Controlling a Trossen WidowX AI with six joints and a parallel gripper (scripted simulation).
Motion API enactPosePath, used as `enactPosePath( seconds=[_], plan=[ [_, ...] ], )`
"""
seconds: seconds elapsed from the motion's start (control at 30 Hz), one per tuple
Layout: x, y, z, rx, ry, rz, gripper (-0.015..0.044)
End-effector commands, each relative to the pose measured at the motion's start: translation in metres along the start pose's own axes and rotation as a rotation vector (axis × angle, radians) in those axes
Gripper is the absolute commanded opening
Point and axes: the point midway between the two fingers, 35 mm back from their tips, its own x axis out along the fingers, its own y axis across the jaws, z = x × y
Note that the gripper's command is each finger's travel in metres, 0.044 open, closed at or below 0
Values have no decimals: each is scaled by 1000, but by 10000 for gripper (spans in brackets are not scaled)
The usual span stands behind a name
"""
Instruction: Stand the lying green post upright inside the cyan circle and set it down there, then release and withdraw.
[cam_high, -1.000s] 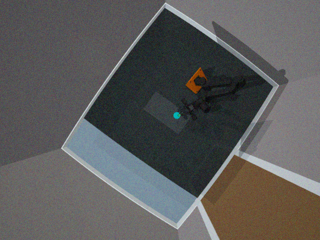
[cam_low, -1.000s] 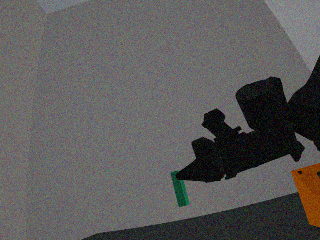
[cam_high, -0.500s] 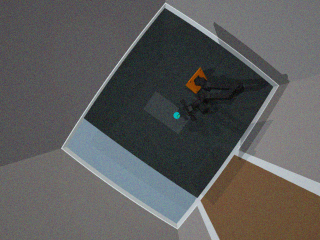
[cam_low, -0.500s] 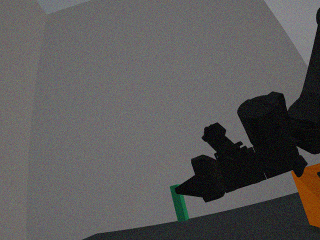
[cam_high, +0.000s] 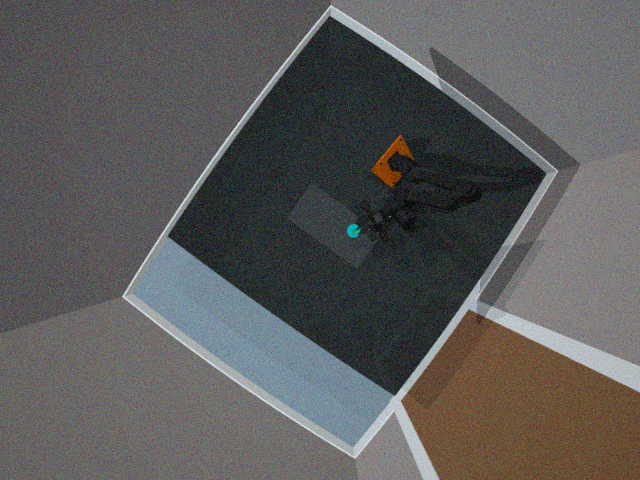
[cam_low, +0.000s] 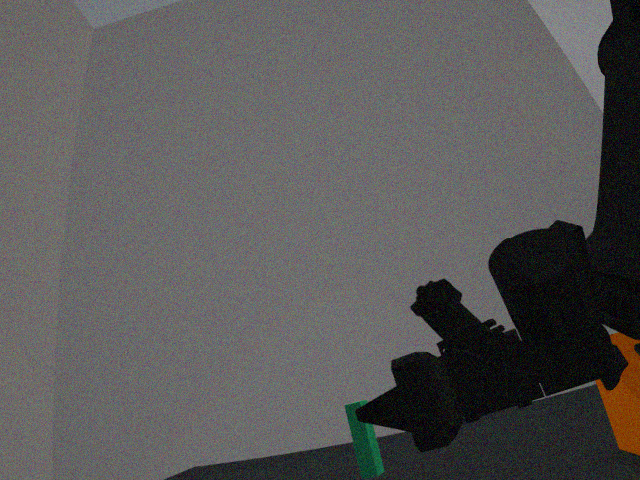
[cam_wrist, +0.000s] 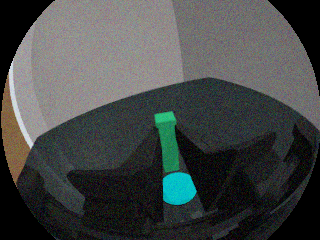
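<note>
One slim green rectangular post (cam_low: 364, 440), one flat cyan circle (cam_high: 353, 230), one orange base plate (cam_high: 391, 161) and one black parallel-jaw gripper (cam_low: 364, 412) on a single dark arm (cam_high: 439, 187) make up what can be counted here. The post is a plain, square-sectioned bar of even green, with no marking that shows. In the exterior view it stands nearly upright with a slight lean, its upper part clamped between the gripper's pointed fingertips, which stand narrow and closed on it; its lower end runs down over the dark table top (cam_low: 516, 439) to the picture's bottom edge, so whether it touches the surface cannot be told. In the wrist view the post (cam_wrist: 168, 143) runs straight down the middle between the two dark fingers, and its lower end meets the cyan circle (cam_wrist: 179, 188), which lies directly beneath it. In the top view the gripper (cam_high: 371, 223) covers the post and overlaps the circle's right edge, the circle lying on a paler grey rectangular patch (cam_high: 323, 219) of the table, with the orange plate near, beyond the arm.
</note>
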Motion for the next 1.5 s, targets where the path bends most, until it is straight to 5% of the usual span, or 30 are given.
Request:
enactPosePath(
  seconds=[0.0, 1.2, 1.47],
  plan=[
    [0, -3, -10, 0, 1, -10, 23],
    [-3, -7, -53, -2, 2, 0, 23],
    [-3, -7, -53, -2, 2, 0, 233]
  ],
)
